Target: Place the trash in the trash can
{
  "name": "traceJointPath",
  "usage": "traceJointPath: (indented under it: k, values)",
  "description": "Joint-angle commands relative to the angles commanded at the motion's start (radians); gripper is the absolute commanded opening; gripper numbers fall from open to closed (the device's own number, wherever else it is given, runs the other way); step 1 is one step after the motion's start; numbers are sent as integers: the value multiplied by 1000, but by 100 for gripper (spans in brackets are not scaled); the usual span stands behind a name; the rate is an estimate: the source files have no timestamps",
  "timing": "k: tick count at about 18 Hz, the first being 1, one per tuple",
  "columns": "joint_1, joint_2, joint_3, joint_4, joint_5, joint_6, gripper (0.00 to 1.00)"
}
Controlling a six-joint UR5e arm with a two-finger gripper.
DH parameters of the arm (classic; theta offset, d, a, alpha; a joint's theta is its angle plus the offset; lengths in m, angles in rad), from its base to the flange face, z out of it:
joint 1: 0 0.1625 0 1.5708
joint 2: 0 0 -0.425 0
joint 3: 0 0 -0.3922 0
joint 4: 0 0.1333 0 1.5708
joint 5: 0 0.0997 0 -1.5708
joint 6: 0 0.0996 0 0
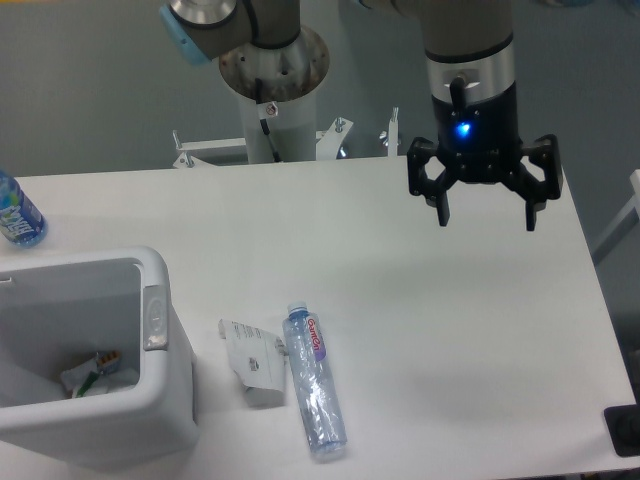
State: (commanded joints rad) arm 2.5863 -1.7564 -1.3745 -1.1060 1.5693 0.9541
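The clear plastic bottle with a pink-lettered label [314, 385] lies on its side touching the flattened white paper packet with black print [253, 360], just beside the large white rectangular plastic bin [150, 400]. The black two-finger end effector [485, 218] hangs released and empty, well apart from both. The round bottle could roll or slip between the fingers, and the thin packet may resist pinching. The white worktop [450, 340] is smooth; a blue-labelled water bottle [17, 212] stands at its far left edge, against a grey floor.
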Motion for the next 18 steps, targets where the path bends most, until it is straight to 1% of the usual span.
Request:
traceJointPath:
  k: [4, 8, 12, 13, 14, 17, 18]
  values:
    - [15, 2, 0, -3, -5, 0, 100]
    - [9, -2, -2, 3, 5, -20, 100]
    - [8, -9, -3, 8, -6, -121, 100]
    - [8, -11, -14, 8, -9, -136, 100]
    - [6, -9, -30, 14, -11, -140, 100]
    - [3, -9, -80, 90, -9, -166, 100]
    - [2, -11, -87, 103, -12, -187, 100]
